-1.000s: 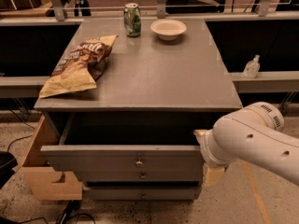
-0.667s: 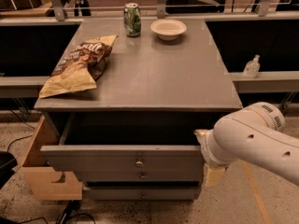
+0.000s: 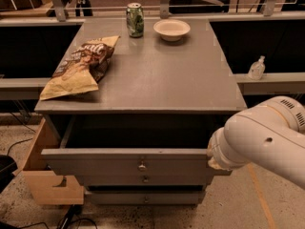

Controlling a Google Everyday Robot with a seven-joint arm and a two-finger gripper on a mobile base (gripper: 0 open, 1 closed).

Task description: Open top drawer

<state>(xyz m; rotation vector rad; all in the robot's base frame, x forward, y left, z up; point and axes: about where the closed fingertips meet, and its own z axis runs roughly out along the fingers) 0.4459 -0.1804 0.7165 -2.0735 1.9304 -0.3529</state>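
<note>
Already the top drawer (image 3: 95,160) stands pulled well out at the bench's (image 3: 162,85) 6 o'clock edge, its dark cavity open above the knob (image 3: 141,165), so the task looks near done. The hand (image 3: 213,157) sits at the drawer front's 3 o'clock end, touching or just beside it, likely placed to draw the panel outward. Whether it is open or closed I cannot tell, as the white arm (image 3: 269,135) hides it. On the benchtop, the chip bag (image 3: 81,66) at 10 o'clock and the green can (image 3: 135,19) at 12 carry print I cannot read.
</note>
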